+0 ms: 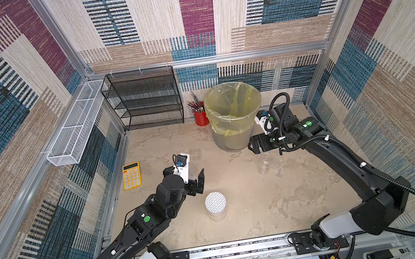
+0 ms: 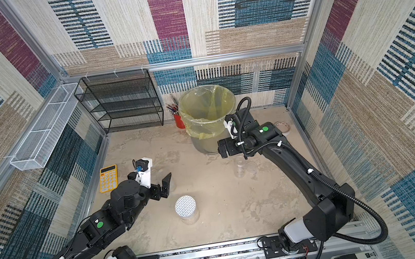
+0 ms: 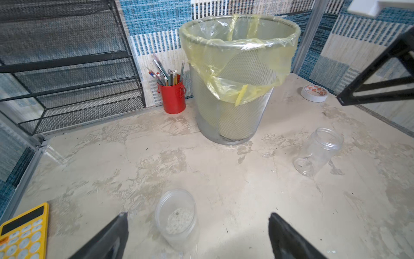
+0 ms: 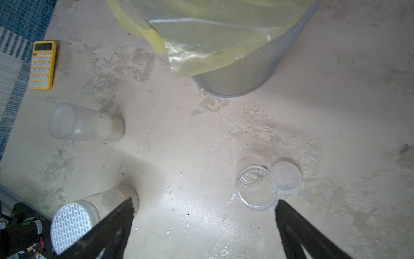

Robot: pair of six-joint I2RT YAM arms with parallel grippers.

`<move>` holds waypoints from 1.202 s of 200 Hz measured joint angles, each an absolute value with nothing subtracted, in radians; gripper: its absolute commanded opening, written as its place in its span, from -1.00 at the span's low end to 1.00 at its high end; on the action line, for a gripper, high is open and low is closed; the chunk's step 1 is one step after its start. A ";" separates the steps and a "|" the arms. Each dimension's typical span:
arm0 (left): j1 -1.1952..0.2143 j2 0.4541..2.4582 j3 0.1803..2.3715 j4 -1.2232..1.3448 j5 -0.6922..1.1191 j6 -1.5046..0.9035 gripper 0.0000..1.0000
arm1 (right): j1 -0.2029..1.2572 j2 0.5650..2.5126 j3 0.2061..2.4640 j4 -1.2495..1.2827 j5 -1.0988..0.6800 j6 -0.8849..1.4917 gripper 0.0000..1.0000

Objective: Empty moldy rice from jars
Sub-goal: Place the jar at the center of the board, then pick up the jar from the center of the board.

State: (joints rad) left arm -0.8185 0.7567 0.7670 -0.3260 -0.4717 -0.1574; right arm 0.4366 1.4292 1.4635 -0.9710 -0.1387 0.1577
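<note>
Now the left gripper [image 3: 198, 216], jaws spread and empty, hovers with the clear-lidded jar [image 3: 177, 220] of moldy rice [image 3: 180, 220] just ahead, nearer one finger. Best to centre the jaws on its wall before closing. Likewise the right gripper [image 4: 205, 203] is spread and empty.

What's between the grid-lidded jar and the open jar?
Only bare tabletop lies between the grid-lidded jar and the open jar, shown in both top views.

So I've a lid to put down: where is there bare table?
Barest: the wide stretch between the grid-lidded jar and the open jar, toward the front rail. Also the strip before the black shelf, between calculator and bin. Crowded: pencil cup beside the bin; loose lid beside the open jar.
</note>
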 measured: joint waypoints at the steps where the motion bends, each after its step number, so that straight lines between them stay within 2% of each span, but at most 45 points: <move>1: -0.818 0.754 0.767 -0.328 -0.473 -0.160 0.99 | 0.437 1.429 1.462 -0.970 -0.140 0.158 0.99; 29: -0.814 0.725 0.770 -0.404 -0.512 -0.216 0.98 | 0.498 1.429 1.428 -0.932 -0.173 0.171 0.99; 71: -0.812 0.705 0.776 -0.513 -0.551 -0.303 0.98 | 0.675 1.463 1.427 -0.884 -0.144 0.161 0.99; 172: -0.791 0.664 0.734 -0.598 -0.625 -0.458 0.98 | 0.812 1.592 1.480 -0.813 -0.139 0.242 0.99; 240: -0.692 0.669 0.712 -0.586 -0.542 -0.476 0.99 | 0.913 1.732 1.535 -0.703 -0.095 0.241 0.99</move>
